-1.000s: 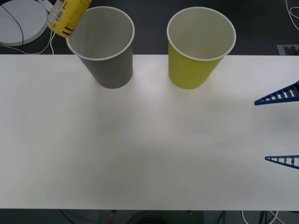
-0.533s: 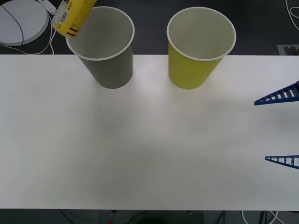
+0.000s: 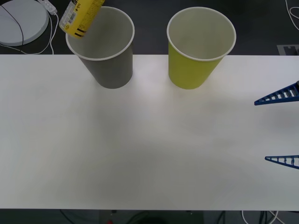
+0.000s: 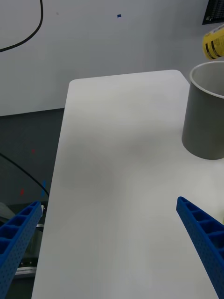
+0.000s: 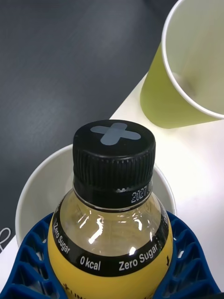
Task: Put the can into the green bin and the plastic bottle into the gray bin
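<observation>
Over the gray bin [image 5: 32, 210], the left claw [image 5: 112, 271] clenches the plastic bottle [image 5: 112, 219] round its smooth, probably slippery body, while the right claw [image 3: 280, 128] waits spread.

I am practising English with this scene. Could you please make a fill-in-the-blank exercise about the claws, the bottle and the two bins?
1. The left claw is shut on the plastic ____.
2. The plastic bottle hangs above the rim of the ____ bin.
3. The right claw, at the table's right edge, is ____.
4. The bottle's cap is ____ in colour.

Missing words: bottle; gray; open; black
</observation>
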Controlling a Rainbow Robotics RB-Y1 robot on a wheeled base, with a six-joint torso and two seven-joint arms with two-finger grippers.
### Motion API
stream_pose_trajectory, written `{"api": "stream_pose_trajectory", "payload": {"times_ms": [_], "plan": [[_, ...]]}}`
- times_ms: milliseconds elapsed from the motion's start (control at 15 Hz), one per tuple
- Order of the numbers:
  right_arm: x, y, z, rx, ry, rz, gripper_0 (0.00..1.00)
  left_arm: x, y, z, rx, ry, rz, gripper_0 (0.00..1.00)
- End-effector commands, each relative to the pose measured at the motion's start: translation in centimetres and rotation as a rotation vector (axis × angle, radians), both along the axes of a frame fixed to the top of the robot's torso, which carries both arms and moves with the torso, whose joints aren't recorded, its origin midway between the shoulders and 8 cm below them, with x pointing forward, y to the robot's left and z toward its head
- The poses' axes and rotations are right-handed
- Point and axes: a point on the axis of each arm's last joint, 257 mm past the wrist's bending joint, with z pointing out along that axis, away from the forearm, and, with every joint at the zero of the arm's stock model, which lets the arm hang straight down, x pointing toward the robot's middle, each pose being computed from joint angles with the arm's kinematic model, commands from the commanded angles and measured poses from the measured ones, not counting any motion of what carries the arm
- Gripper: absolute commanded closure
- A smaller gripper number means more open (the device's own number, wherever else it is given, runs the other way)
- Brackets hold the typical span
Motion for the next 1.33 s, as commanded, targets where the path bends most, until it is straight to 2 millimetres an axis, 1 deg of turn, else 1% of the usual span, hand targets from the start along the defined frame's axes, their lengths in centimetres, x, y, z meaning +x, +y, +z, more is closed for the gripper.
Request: {"api": "stream_pose_trajectory", "payload": {"times_ms": [67, 133, 200, 267, 933, 1200, 1333], "plan": [[0.0, 0.0, 0.0, 0.000, 0.000, 0.000, 0.00, 0.0, 0.0, 0.0, 0.001, 0.000, -0.001, 0.96], [0.0, 0.0, 0.0, 0.000, 0.000, 0.000, 0.00, 0.1, -0.1, -0.1, 0.002, -0.003, -0.002, 0.73], [0.0, 0.0, 0.0, 0.000, 0.000, 0.000, 0.00, 0.1, -0.2, 0.0, 0.001, -0.005, -0.005, 0.13], [0.0, 0.0, 0.0, 0.000, 0.000, 0.000, 0.00, 0.2, -0.1, -0.1, 0.004, -0.007, -0.005, 0.00], [0.0, 0.0, 0.0, 0.000, 0.000, 0.000, 0.00, 0.2, 0.3, -0.3, 0.006, -0.006, -0.007, 0.00], [0.0, 0.0, 0.0, 0.000, 0.000, 0.000, 0.00, -0.4, 1.2, -0.6, 0.004, -0.029, -0.033, 0.00], [0.0, 0.0, 0.0, 0.000, 0.000, 0.000, 0.00, -1.1, 1.8, -0.9, 0.005, -0.038, -0.053, 0.00]]}}
